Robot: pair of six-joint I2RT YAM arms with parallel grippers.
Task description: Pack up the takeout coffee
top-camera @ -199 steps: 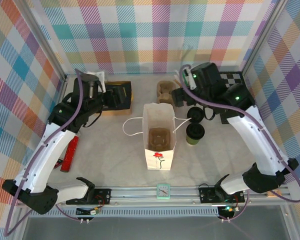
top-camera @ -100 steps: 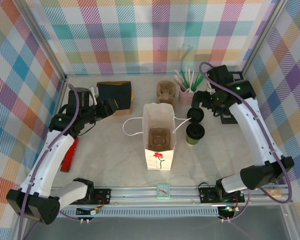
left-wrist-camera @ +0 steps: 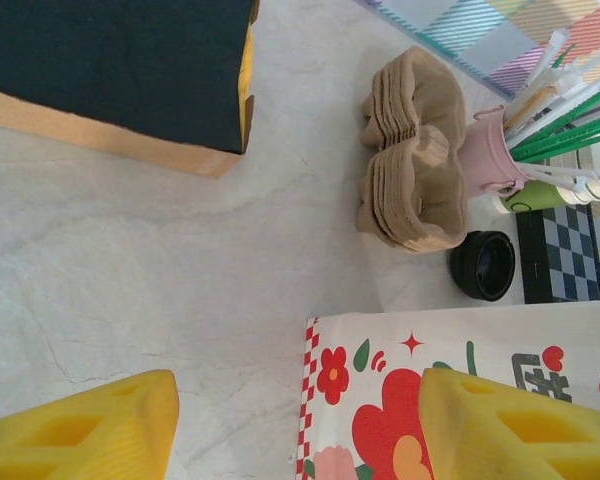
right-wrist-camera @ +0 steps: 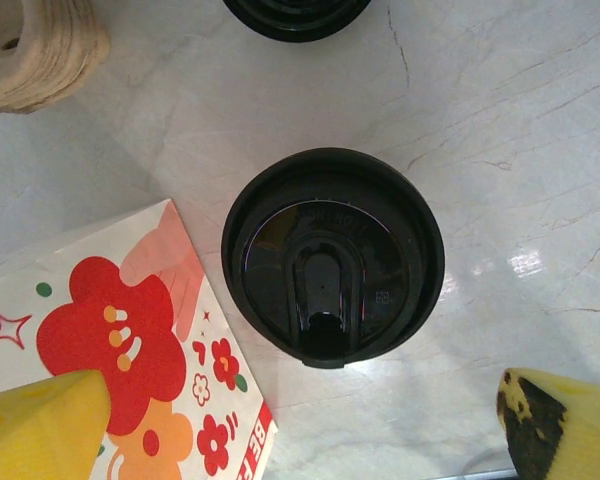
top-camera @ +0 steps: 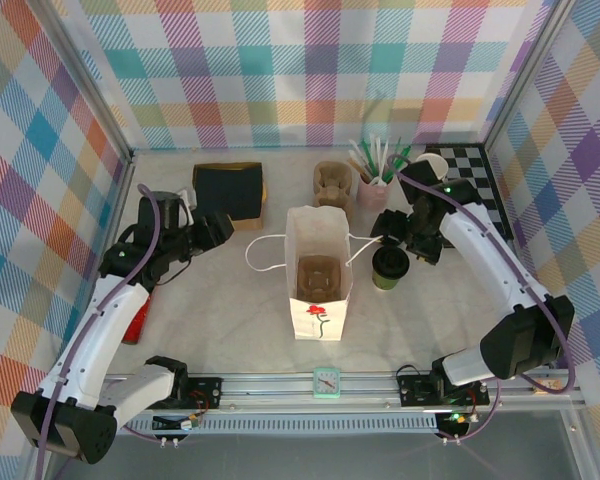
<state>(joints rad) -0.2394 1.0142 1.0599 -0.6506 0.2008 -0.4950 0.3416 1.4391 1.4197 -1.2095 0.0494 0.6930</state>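
Note:
The takeout coffee (top-camera: 390,266), a green-and-cream cup under a round black lid (right-wrist-camera: 332,255), stands just right of the white flower-printed paper bag (top-camera: 318,272). The bag stands upright and open, with a brown cup carrier inside. My right gripper (top-camera: 400,234) hovers just behind and above the coffee, open. In the right wrist view the lid lies ahead of my right gripper (right-wrist-camera: 300,430), apart from both yellow fingers, with the bag's edge (right-wrist-camera: 110,340) at the left. My left gripper (top-camera: 218,229) is open, left of the bag. In its wrist view my left gripper (left-wrist-camera: 300,430) faces the bag's side (left-wrist-camera: 460,390).
A black box (top-camera: 228,190) sits at the back left. A stack of brown carriers (top-camera: 332,182), a pink cup of straws (top-camera: 375,178), a lidless cup (top-camera: 437,165) and a checkered mat (top-camera: 472,168) line the back. A loose black lid (left-wrist-camera: 483,265) lies behind the coffee. A red object (top-camera: 138,322) lies left.
My right arm has swung from the back toward the coffee and now looks down at its lid. My left arm has drawn back from the black box toward the near left.

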